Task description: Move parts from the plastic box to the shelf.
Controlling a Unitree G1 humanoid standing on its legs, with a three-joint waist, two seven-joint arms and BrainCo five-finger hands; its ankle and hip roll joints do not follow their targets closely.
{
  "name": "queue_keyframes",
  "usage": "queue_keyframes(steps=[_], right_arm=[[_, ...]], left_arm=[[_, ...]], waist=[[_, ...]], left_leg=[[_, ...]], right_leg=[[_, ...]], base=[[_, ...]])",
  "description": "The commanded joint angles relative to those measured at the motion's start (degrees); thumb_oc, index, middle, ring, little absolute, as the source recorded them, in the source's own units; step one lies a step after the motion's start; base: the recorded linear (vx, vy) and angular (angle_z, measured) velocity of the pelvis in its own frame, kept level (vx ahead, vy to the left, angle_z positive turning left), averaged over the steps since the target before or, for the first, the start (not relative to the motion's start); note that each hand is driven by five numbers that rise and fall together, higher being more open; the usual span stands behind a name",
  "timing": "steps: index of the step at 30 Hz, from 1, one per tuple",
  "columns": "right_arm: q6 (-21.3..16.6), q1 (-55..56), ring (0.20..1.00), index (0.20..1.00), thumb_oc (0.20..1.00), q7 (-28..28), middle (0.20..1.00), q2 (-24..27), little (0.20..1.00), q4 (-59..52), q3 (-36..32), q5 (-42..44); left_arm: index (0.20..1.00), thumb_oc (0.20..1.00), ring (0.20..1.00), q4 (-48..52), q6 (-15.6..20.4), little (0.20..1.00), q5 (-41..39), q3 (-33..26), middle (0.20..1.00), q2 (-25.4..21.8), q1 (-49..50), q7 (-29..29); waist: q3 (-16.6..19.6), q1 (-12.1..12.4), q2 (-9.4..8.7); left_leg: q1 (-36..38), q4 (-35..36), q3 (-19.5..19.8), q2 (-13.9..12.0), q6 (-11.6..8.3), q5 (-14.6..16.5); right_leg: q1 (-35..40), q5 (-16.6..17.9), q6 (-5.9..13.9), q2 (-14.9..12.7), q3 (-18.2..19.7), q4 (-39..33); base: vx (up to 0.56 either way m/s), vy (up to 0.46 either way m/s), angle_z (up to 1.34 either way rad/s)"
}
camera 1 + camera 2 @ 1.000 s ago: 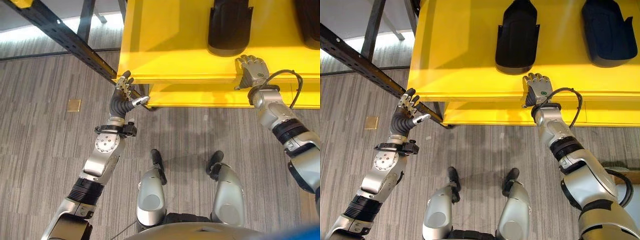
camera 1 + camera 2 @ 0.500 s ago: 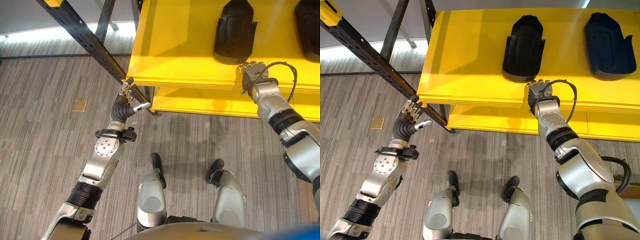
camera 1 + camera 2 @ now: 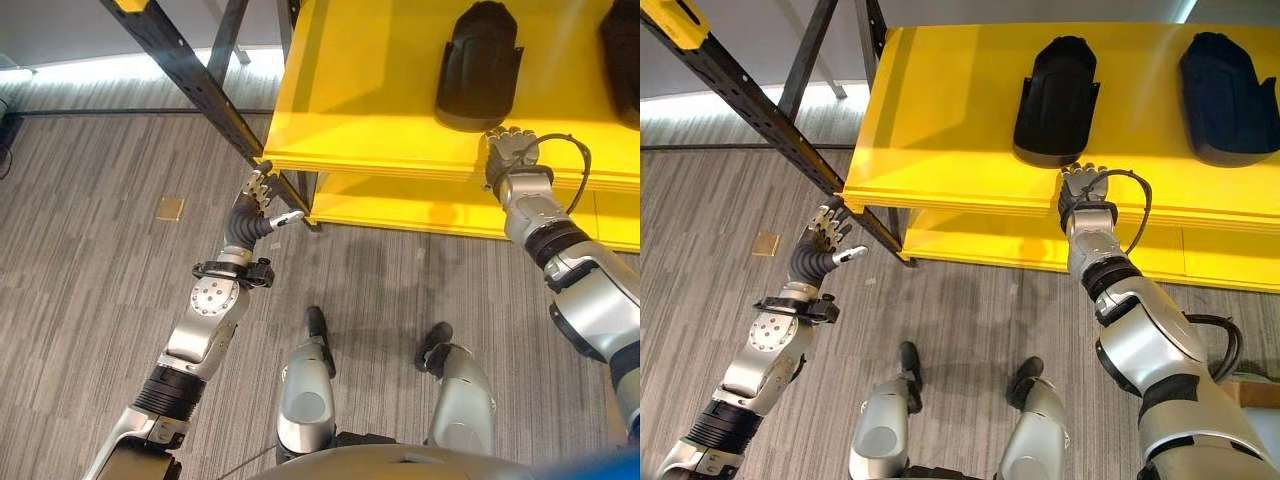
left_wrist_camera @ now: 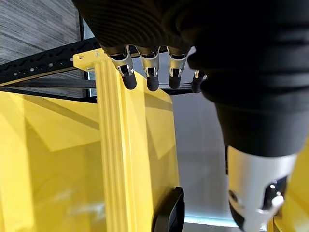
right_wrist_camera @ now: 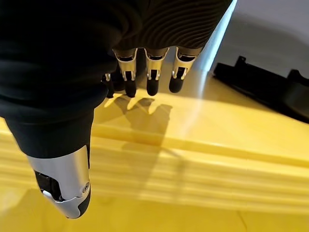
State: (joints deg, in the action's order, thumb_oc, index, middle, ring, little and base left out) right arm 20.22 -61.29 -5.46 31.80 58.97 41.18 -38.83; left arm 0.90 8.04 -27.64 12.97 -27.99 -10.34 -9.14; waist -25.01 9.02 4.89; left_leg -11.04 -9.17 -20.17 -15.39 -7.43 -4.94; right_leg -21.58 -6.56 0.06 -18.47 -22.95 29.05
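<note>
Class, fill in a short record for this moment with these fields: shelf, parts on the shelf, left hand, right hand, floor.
shelf: yellow shelf, two levels showing, on a dark metal frame
parts on the shelf: two black parts lying apart on the upper level
left hand: left hand open, holding nothing, raised by the shelf's corner near the frame
right hand: right hand open, holding nothing, at the shelf's front edge just before the nearer black part
floor: grey striped carpet with a small brass plate
</note>
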Motion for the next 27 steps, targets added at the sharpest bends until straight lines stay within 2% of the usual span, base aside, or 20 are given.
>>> queue_keyframes(steps=[1, 12, 24, 27], right_arm=[[0.4, -0.3, 1.0, 1.0, 1.0, 1.7, 1.0, -1.9, 1.0, 6.6, 0.1, 4.2], [-2.1, -3.2, 1.0, 1.0, 1.0, 2.5, 1.0, 0.6, 1.0, 8.3, -0.9, 6.2], [-2.2, -6.9, 1.0, 1.0, 1.0, 4.7, 1.0, 4.1, 1.0, 8.8, -0.5, 8.5], [-3.6, -7.0, 1.0, 1.0, 1.0, 5.0, 1.0, 4.9, 1.0, 9.0, -0.9, 8.2]], left_arm=[[1.0, 1.0, 1.0, 4.6, 3.0, 1.0, 0.2, 0.4, 1.0, -2.4, -3.5, -0.8], [1.0, 1.0, 1.0, 4.5, 3.3, 1.0, -0.3, 1.7, 1.0, -2.7, -3.7, -1.8], [1.0, 1.0, 1.0, 4.9, 2.8, 1.0, -0.5, 2.3, 1.0, -3.3, -3.4, -2.1], [1.0, 1.0, 1.0, 4.8, 2.8, 1.0, -0.6, 2.4, 1.0, -3.3, -3.4, -2.0]], waist=[[-4.8, 1.7, 0.26], [-4.8, 1.4, 0.54], [-4.8, 1.0, 0.38], [-4.8, 0.8, 0.29]], left_leg=[[-1.9, -3.7, 0.7, -1.3, -0.19, 5.1], [-2.1, -4.5, 0.2, -1.4, -0.06, 5.5], [-2.0, -5.1, -0.2, -1.7, -0.15, 5.7], [-1.7, -4.8, -0.2, -1.6, -0.26, 5.7]], right_leg=[[2.3, -4.2, 5.79, -3.0, -0.5, 3.1], [1.6, -5.1, 5.31, -3.4, -0.5, 4.9], [1.5, -5.6, 4.92, -3.4, -0.5, 5.8], [1.6, -5.6, 4.96, -3.3, -0.4, 5.6]], base=[[0.0, 0.0, 0.0], [0.0, 0.0, 0.0], [0.01, 0.001, 0.0], [0.0, 0.0, 0.0]])
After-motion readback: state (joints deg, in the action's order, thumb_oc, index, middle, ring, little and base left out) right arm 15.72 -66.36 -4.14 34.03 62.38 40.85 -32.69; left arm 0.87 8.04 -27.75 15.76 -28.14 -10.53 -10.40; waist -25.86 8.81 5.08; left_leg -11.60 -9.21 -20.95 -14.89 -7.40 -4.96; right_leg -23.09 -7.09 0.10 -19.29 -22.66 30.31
